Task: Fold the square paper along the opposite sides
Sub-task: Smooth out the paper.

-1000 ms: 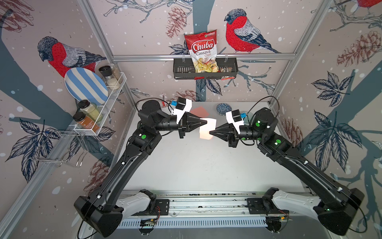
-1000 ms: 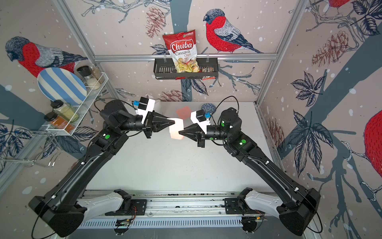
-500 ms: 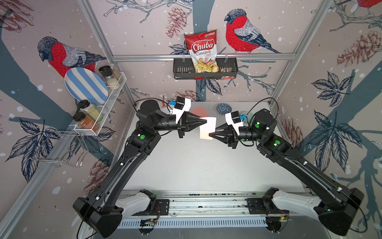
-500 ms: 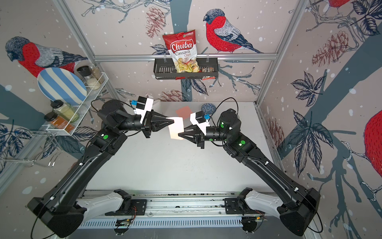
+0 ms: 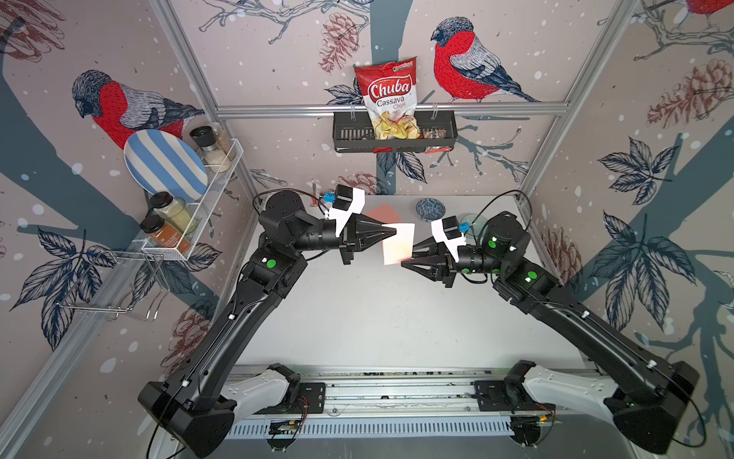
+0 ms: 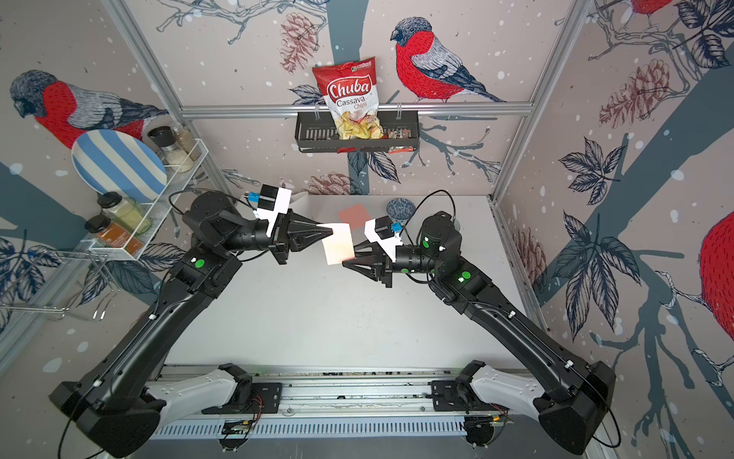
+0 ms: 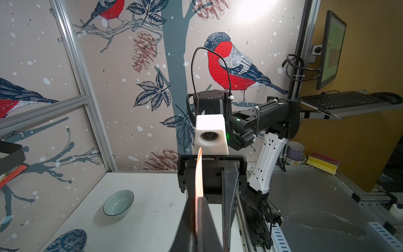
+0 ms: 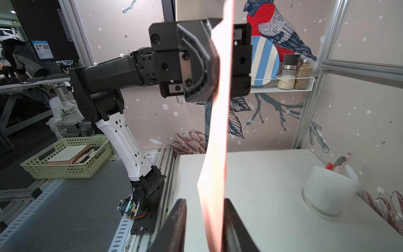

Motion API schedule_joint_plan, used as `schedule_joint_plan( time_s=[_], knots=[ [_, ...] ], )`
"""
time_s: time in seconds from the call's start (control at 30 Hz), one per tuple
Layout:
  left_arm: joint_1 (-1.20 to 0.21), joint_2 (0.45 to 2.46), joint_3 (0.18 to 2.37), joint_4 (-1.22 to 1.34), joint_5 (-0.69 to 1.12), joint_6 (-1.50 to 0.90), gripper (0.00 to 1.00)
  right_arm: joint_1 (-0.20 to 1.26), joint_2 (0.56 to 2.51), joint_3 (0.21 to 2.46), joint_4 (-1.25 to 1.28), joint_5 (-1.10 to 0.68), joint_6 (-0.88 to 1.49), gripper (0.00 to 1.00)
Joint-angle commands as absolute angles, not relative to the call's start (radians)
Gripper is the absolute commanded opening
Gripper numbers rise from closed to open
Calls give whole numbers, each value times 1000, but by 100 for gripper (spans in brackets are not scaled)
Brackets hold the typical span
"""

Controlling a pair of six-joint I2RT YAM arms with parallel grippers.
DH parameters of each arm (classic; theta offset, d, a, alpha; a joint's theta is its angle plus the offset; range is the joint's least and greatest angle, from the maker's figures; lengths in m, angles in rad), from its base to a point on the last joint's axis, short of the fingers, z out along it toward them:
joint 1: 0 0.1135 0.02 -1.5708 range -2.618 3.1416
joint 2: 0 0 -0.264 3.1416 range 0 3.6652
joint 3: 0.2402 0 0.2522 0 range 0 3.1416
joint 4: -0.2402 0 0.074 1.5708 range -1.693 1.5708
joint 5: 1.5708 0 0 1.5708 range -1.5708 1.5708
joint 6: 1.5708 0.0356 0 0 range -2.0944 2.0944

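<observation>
In both top views you see the paper [image 5: 398,243] [image 6: 337,244] raised over the desk [image 5: 377,318]; your wrist views add that left fingers [image 7: 210,227] pinch it while right fingers [image 8: 177,220] stand parted around it.

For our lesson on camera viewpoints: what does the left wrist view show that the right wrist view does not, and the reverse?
Only the left wrist view shows the teal bowl and the blue patterned dish on the table, and the yellow sponge. Only the right wrist view shows the striped plate, the spice jars beside it and the green basket. Both show the paper edge-on, off the table: the left gripper pinches it, while the right gripper has its fingers apart on either side of it.
</observation>
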State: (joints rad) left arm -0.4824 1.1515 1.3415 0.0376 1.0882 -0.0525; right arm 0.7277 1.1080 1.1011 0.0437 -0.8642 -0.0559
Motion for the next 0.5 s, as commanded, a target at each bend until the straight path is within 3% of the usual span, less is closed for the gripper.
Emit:
schedule_joint_plan(
  time_s=[0.0,0.23,0.33,0.37,0.4,0.47],
  knots=[
    [-480,1147,1351,39,1082,-41,0,731,1101,1097,57,-847,-48,0],
    [-480,1142,1356,31,1077,-37,0,735,1089,1088,52,-857,-54,0],
    [-478,1138,1357,29,1075,-35,0,734,1081,1079,56,-854,-60,16],
    [-479,1139,1357,27,1074,-34,0,735,1078,1075,59,-852,-58,16],
    [-478,1138,1358,28,1074,-35,0,735,1076,1071,64,-844,-55,2],
    [-478,1138,1358,27,1074,-34,0,735,1075,1069,63,-842,-51,0]
  ],
)
